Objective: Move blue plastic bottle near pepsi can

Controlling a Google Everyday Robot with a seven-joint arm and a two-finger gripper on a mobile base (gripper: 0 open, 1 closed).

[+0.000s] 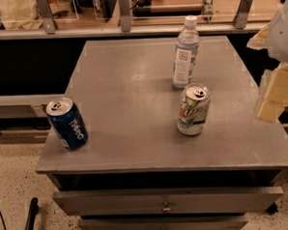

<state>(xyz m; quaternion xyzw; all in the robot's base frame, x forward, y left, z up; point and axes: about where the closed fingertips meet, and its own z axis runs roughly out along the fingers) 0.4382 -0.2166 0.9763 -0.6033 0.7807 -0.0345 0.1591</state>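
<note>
Nothing is done yet: the bottle [185, 54] stands just right of the table's [129, 113] middle, well apart from the blue can [67, 123] at the front-left corner. The gripper [276, 93] hangs beyond the right edge; I cannot tell its state.

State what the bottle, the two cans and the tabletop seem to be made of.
The blue plastic bottle: clear plastic, see-through, white cap. The pepsi can and white-green can: likely metal, shiny silver tops. The table: matte grey, material unclear. The gripper, pale, sits at the right edge.
</note>
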